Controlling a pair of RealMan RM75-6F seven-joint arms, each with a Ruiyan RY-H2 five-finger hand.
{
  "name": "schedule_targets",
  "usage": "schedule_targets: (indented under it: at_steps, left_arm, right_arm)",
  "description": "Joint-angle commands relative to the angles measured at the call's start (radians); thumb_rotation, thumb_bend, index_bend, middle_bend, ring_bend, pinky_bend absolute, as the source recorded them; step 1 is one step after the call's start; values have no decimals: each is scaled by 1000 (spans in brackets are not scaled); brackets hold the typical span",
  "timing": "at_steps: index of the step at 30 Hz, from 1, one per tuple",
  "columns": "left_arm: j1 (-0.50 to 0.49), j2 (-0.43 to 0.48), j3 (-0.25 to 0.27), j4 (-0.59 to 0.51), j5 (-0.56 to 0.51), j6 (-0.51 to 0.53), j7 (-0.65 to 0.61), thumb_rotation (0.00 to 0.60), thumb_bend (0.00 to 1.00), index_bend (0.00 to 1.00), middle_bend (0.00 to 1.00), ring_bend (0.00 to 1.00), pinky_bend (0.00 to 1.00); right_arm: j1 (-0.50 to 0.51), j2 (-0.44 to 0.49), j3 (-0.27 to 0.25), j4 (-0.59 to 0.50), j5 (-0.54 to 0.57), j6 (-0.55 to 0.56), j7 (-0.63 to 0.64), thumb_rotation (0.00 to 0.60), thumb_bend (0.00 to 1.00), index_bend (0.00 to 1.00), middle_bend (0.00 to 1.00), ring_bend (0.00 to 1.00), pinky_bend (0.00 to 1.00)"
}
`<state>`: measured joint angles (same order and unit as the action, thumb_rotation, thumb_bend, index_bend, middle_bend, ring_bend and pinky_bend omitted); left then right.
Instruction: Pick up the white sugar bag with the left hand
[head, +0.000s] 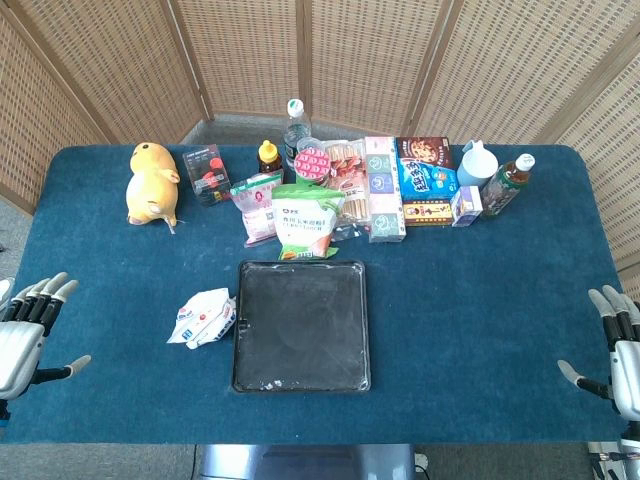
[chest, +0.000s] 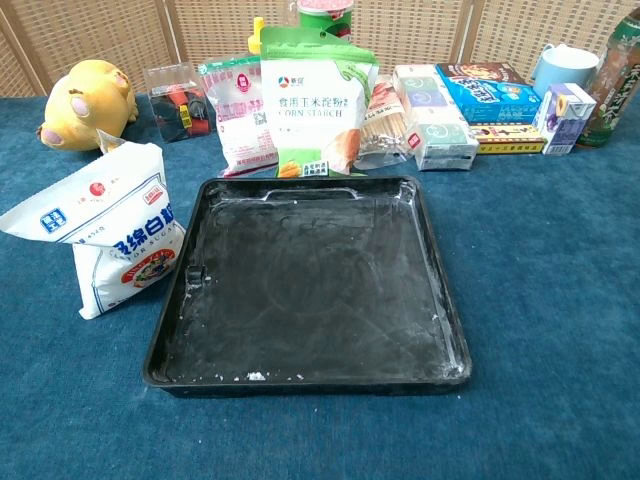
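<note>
The white sugar bag (head: 203, 318) (chest: 110, 226), with blue and red print, stands on the blue table just left of the black tray (head: 301, 375) (chest: 312, 370). My left hand (head: 28, 325) is at the table's left edge, well left of the bag, with fingers spread and nothing in it. At the right edge my right hand (head: 614, 348) also has its fingers apart and holds nothing. Neither hand shows in the chest view.
Along the back stand a yellow plush toy (head: 152, 183), a corn starch bag (head: 306, 222) (chest: 314, 100), a pink bag (head: 257, 205), snack boxes (head: 426, 181), bottles (head: 507, 183) and a cup (head: 477, 163). Woven screens enclose the table.
</note>
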<state>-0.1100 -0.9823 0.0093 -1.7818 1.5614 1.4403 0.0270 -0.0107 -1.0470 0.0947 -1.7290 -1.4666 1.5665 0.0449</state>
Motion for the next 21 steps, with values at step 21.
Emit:
schedule_targets:
  at_steps: [21]
  left_arm:
    - [-96,-389,0,245,-56,-216,-179,582,0,0,0,0,60]
  right_arm:
    - [-7,20,-4,-11,-11,5,48,600,37,0,0,12,3]
